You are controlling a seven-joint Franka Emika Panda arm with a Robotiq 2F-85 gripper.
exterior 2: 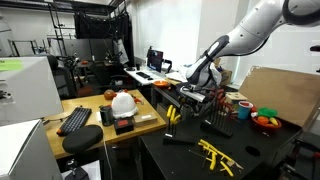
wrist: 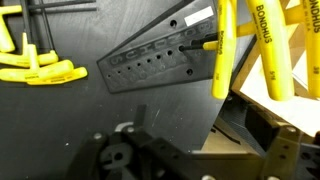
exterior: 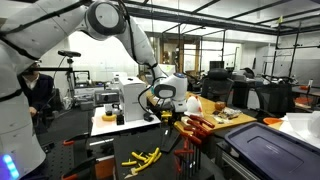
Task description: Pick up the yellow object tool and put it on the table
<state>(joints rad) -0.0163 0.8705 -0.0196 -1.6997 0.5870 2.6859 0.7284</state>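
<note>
In an exterior view the black Robotiq gripper (exterior: 163, 101) on the white arm hangs by the edge of a wooden-topped workbench (exterior: 232, 118). Its jaws are spread wide and hold nothing. Loose yellow T-handle hex keys (exterior: 141, 157) lie lower down on a matt black table (exterior: 105, 162), well apart from it.

In an exterior view the same loose keys (exterior 2: 216, 156) lie on the black table (exterior 2: 180, 162). A white hard hat (exterior 2: 122, 102) and a black keyboard (exterior 2: 76, 120) rest on a pale desk beside it.

In the wrist view a long yellow plastic-handled tool (wrist: 222, 50) is close ahead. Its dark shaft seems to reach into a black slotted tool holder (wrist: 150, 65), and more yellow handles stand just beside it. This looks like the approach to the grasp. It would go best with the jaws centred across that one handle, clear of its neighbours. Then close firmly and draw the tool out along the line of its shaft, so the holder is not dragged.

The black surface is flat, with bare patches near the holder for setting down. The room is a crowded lab, with benches, racks and equipment close around
</note>
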